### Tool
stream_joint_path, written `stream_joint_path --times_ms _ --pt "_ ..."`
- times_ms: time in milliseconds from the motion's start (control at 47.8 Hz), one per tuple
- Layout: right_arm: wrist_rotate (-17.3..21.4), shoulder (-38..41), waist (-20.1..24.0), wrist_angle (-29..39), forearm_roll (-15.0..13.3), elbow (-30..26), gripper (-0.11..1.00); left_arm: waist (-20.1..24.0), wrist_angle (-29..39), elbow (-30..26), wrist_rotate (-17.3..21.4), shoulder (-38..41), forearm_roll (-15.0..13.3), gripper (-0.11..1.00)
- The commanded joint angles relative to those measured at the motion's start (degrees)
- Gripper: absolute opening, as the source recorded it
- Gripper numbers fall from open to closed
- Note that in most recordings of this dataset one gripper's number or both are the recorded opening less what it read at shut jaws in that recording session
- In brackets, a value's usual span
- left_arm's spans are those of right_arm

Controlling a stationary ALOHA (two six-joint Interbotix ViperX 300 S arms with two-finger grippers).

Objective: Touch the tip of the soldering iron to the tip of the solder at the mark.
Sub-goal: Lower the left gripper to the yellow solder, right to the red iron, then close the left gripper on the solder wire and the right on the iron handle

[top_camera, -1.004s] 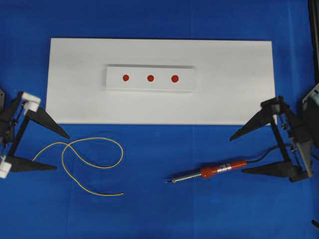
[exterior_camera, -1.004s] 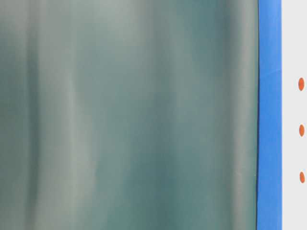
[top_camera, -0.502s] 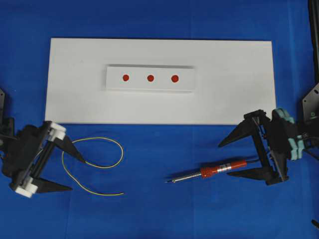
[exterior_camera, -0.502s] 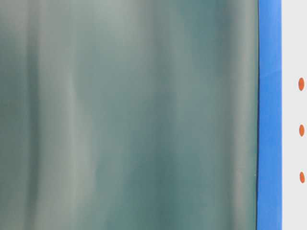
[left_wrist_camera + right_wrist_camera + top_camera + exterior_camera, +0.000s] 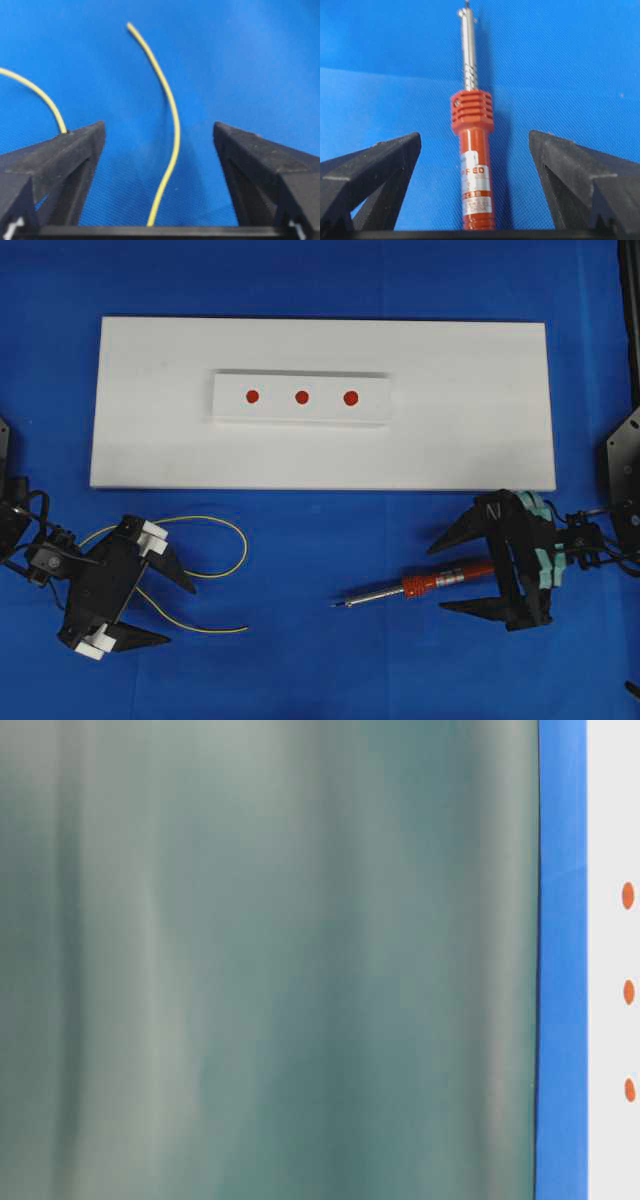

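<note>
Left gripper [image 5: 168, 606] wide open at lower left, straddling the solder [image 5: 215, 571], no grip. Right gripper [image 5: 448, 576] wide open at lower right around the soldering iron [image 5: 415, 586] handle, not clamped. Both things lie on the blue table [image 5: 320, 670], below the white board [image 5: 480, 420].

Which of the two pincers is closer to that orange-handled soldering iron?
Right. The right pincer is open with the soldering iron handle lying between its fingers. The left pincer is far across the blue mat, open around the yellow solder wire.
</note>
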Motion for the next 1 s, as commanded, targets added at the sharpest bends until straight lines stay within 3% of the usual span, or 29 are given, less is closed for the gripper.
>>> stream_joint_path --times_ms 0,272,376,439,565,669,858,983 --pt "-0.09 0.79 0.44 -0.79 0.79 -0.88 0.91 -0.18 -0.53 -0.79 -0.09 -0.09 0.0 0.81" --pt "-0.35 3.52 1.23 -0.88 0.79 -2.02 0.85 -0.44 -0.53 -1.05 -0.09 1.32 0.0 0.75" --pt "-1.32 5.45 1.58 -0.88 0.53 -2.81 0.76 -0.7 -0.26 -0.97 0.53 1.41 0.09 0.69" --pt "-1.58 6.42 1.58 -0.88 0.35 -3.16 0.6 -0.79 -0.18 -0.88 0.62 1.32 0.0 0.58" --pt "-2.02 6.94 1.58 -1.05 0.0 -3.08 0.24 -0.79 0.0 -1.14 0.0 1.32 0.0 0.2" --pt "-2.02 6.86 1.58 -1.23 0.0 -2.9 0.06 -0.88 0.0 -1.32 0.09 1.23 0.0 0.0" --pt "-2.02 5.98 1.58 -0.35 -0.35 -2.9 0.06 -0.88 0.35 -1.23 0.0 -0.26 0.0 0.01" --pt "-2.37 2.29 1.49 3.69 -0.35 -3.25 0.06 -0.88 3.25 -1.41 0.0 -3.43 0.0 0.01"
